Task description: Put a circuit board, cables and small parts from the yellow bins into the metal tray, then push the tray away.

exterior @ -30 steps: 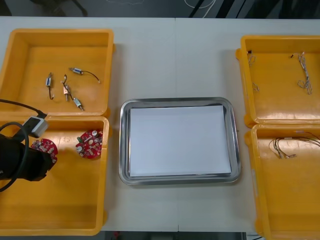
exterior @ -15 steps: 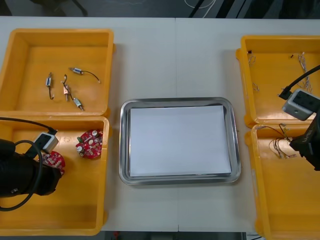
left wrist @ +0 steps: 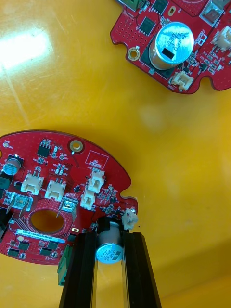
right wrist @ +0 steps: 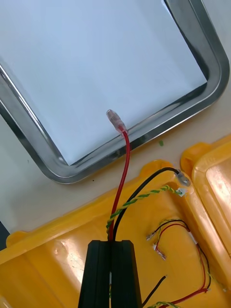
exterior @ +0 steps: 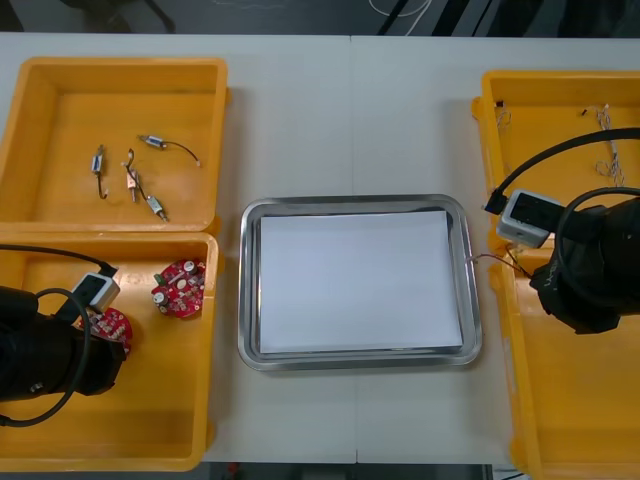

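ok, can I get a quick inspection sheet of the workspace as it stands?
Surface: light table, yellow bins at each side, tray in the middle.
Job's things: tray white inside, nothing laid in it; small metal parts in the far left bin.
Clutter: nothing seen.
Grippers: left gripper in the near left bin, opening around a board's metal can, spare board beside it; right gripper over the near right bin, shut on cables.
Cables: red, black and green-yellow strands held; red tip reaches over the tray's rim; more loose in the right bins.
Surroundings: dark floor beyond the table.
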`<state>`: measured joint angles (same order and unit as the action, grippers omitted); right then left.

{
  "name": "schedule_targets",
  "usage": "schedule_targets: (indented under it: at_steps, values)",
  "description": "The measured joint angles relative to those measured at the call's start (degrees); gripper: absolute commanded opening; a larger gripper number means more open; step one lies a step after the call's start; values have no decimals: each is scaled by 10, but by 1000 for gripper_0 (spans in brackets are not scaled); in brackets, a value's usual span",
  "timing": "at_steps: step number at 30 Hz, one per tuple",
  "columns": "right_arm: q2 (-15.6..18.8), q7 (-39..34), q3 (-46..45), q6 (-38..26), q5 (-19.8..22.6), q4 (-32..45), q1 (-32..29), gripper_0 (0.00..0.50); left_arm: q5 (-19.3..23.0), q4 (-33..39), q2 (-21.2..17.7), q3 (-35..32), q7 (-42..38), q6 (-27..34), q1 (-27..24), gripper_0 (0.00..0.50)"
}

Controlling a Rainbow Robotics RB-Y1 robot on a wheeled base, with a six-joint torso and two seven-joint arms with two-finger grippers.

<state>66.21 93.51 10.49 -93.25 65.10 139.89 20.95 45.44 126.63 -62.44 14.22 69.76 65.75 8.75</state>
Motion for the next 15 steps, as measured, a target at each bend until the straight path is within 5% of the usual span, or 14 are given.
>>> schedule_targets:
  at_steps: [1, 3, 5, 6, 15]
  values:
    - [0, 0, 8, 0, -2, 0, 7, 0, 0, 0, 0, 0, 0, 0, 0, 16]
    - [0, -2, 18, 1, -3, 0, 15, 0, 0, 0, 0, 0, 0, 0, 0, 196]
    - [0, -6, 21, 5, -3, 0, 18, 0, 0, 0, 0, 0, 0, 0, 0, 459]
    - [0, -8, 21, 6, -4, 0, 18, 0, -1, 0, 0, 0, 0, -1, 0, 500]
    - [0, -8, 21, 6, -4, -1, 18, 0, -4, 0, 0, 0, 0, -4, 0, 500]
